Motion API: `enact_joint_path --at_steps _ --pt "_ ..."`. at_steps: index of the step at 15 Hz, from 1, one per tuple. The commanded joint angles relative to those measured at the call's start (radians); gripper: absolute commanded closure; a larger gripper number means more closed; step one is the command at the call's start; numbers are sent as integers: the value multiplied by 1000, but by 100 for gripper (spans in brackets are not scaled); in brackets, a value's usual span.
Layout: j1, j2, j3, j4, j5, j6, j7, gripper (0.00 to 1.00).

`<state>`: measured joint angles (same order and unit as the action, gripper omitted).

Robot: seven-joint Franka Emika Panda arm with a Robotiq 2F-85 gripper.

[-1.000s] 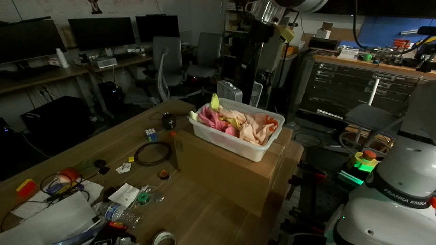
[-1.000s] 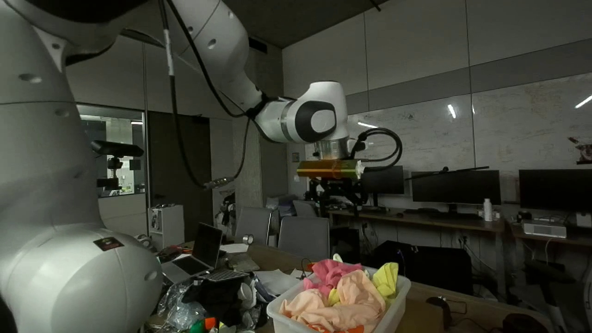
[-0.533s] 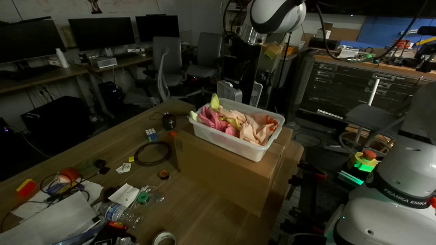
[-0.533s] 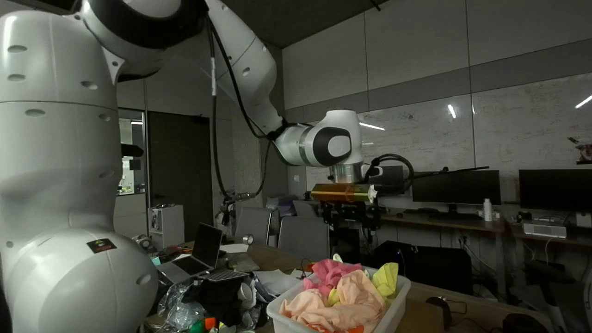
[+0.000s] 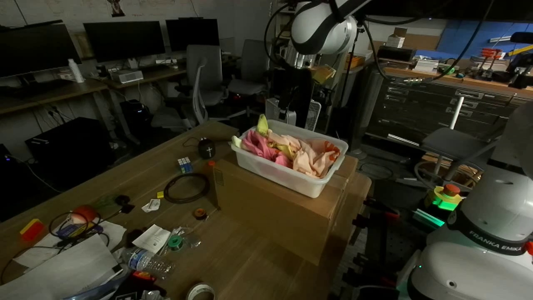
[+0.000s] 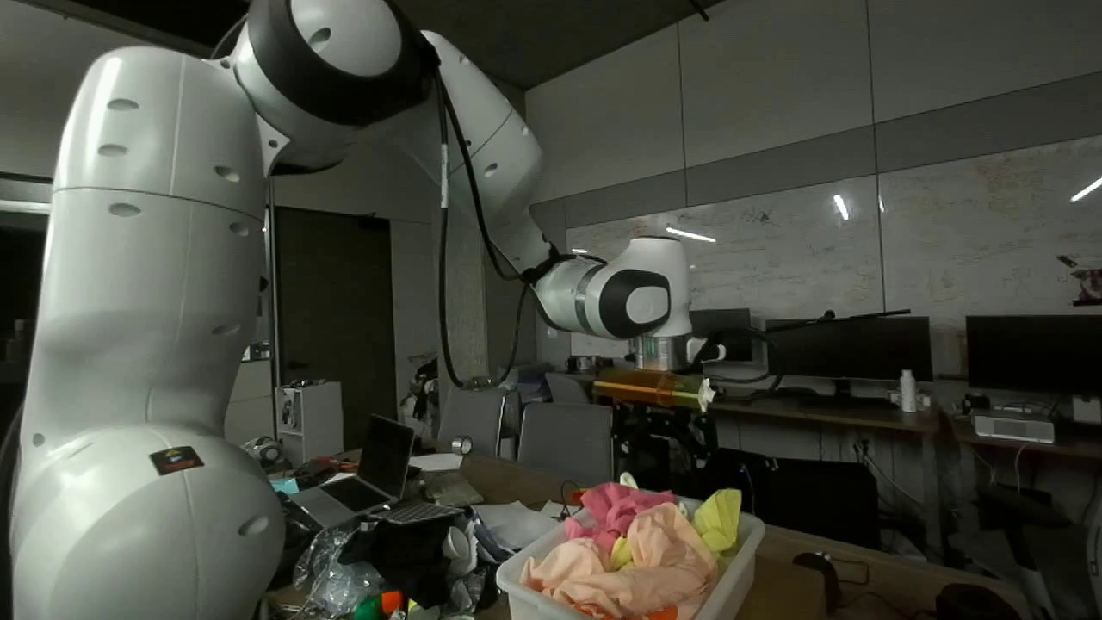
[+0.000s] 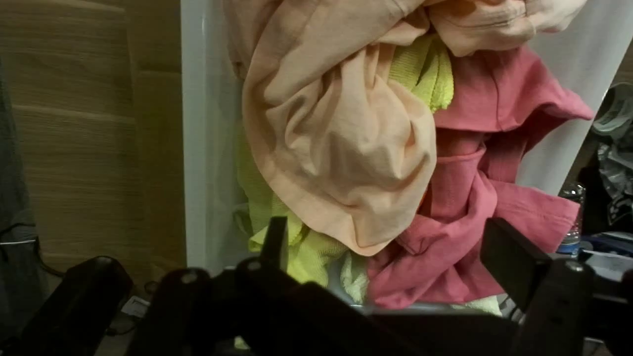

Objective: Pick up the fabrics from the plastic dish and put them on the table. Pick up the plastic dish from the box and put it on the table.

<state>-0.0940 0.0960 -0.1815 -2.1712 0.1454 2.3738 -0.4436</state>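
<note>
Your gripper (image 7: 394, 244) dropped closer to the dish (image 5: 270, 171), fingers (image 7: 512, 254) spread pretty wide, fabrics (image 7: 341, 138) all still piled in there.

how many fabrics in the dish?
3 at least, by colour, in the plastic dish: peach fabric on top, pink fabric right of it in the wrist view, yellow fabric showing beneath the peach. A pale patch may be a fourth; more may be hidden.
</note>
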Motion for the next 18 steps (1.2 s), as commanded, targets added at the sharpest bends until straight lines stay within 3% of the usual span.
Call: enact_joint_path --at_steps 1,10,17,18 --pt "-47 71 40 64 84 -14 -79 0" --pt "-121 277 100 124 85 -24 -70 0" --pt "-156 329 150 123 85 3 -79 0" --pt "-158 325 154 116 84 8 -79 25"
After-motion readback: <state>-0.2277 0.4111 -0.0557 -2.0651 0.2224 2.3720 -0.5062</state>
